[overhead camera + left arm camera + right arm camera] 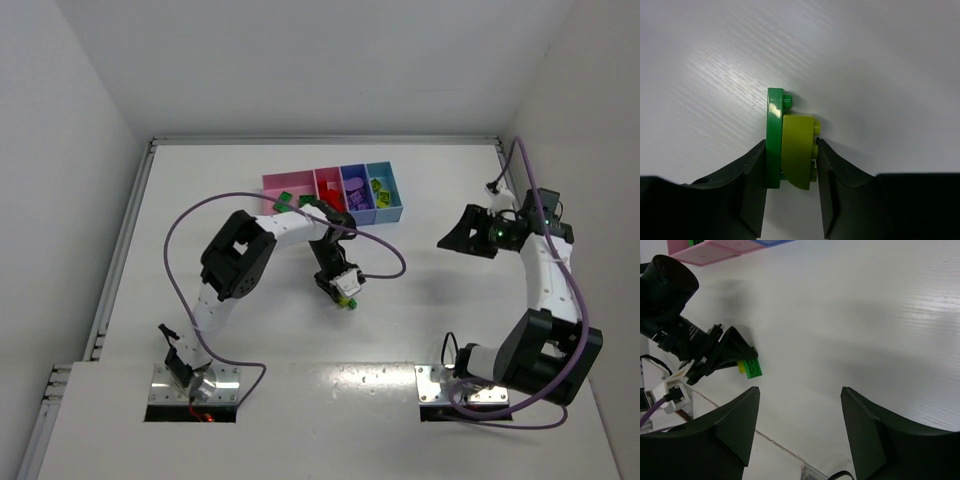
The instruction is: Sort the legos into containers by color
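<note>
My left gripper [791, 150] is shut on a small lego stack, a flat green brick [774, 140] joined to a rounded yellow-green one [797, 152], and one finger presses each side. From above the stack [347, 298] sits low over the table, in front of the containers. The row runs from a wide pink bin [277, 183] through a narrow pink bin [318, 190] and a blue-violet bin [347, 214] to a light blue one [395, 190]; all hold legos. Far to the right, my right gripper [450, 240] hangs open and empty. The right wrist view shows the held stack [751, 367] ahead of its own open gripper [800, 392].
Green legos [283, 203] lie at the near edge of the wide pink bin, beside the left arm's forearm. Purple cables loop from both arms over the table. A raised rail borders the table's left and far sides.
</note>
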Controlling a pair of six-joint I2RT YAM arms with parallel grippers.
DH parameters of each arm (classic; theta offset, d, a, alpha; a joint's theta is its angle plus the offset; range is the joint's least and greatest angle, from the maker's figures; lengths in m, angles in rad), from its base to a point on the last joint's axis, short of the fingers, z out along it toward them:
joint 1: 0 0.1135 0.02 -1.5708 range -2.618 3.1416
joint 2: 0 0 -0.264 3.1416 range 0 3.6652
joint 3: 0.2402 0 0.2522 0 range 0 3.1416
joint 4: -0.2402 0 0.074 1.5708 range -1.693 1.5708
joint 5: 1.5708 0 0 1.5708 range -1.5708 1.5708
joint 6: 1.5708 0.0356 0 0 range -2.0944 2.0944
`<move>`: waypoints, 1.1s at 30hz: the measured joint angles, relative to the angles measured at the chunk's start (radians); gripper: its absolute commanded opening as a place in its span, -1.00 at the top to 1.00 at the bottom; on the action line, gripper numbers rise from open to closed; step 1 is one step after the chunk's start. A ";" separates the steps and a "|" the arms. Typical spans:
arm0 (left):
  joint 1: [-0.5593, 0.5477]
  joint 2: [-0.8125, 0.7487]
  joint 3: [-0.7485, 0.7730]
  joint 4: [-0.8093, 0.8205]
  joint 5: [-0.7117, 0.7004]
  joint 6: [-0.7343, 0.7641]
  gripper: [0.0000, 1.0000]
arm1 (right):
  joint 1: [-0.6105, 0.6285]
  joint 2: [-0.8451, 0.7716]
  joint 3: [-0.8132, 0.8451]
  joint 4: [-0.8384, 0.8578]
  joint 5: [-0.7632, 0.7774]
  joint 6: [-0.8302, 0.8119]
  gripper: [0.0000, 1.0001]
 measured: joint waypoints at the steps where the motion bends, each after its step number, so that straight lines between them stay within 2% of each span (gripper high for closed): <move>1: 0.000 -0.004 -0.005 0.019 0.002 -0.024 0.52 | 0.000 0.000 0.000 -0.002 -0.003 -0.001 -0.34; 4: 0.000 -0.022 -0.028 0.119 0.010 -0.170 0.80 | 0.001 0.003 0.000 0.006 -0.018 0.006 -0.34; 7: 0.009 -0.058 -0.076 0.250 0.014 -0.400 0.92 | 0.008 0.010 0.000 0.034 -0.040 0.037 -0.34; 10: 0.022 -0.134 -0.164 0.464 0.008 -0.757 0.92 | 0.018 0.012 -0.003 0.100 -0.076 0.105 -0.34; 14: 0.035 -0.338 -0.344 0.781 -0.082 -1.210 0.92 | 0.067 0.031 -0.019 0.218 -0.122 0.224 -0.34; 19: 0.017 -0.556 -0.419 1.072 -0.289 -1.601 0.92 | 0.179 0.084 -0.023 0.384 -0.151 0.383 -0.34; 23: -0.024 -0.654 -0.429 1.199 -0.492 -1.740 0.92 | 0.279 0.142 -0.019 0.513 -0.162 0.505 -0.34; 27: -0.055 -0.676 -0.430 1.247 -0.666 -1.813 0.92 | 0.370 0.184 0.019 0.588 -0.174 0.583 -0.39; 33: -0.068 -0.680 -0.467 1.249 -0.777 -1.857 0.92 | 0.465 0.197 0.101 0.679 -0.187 0.638 -0.39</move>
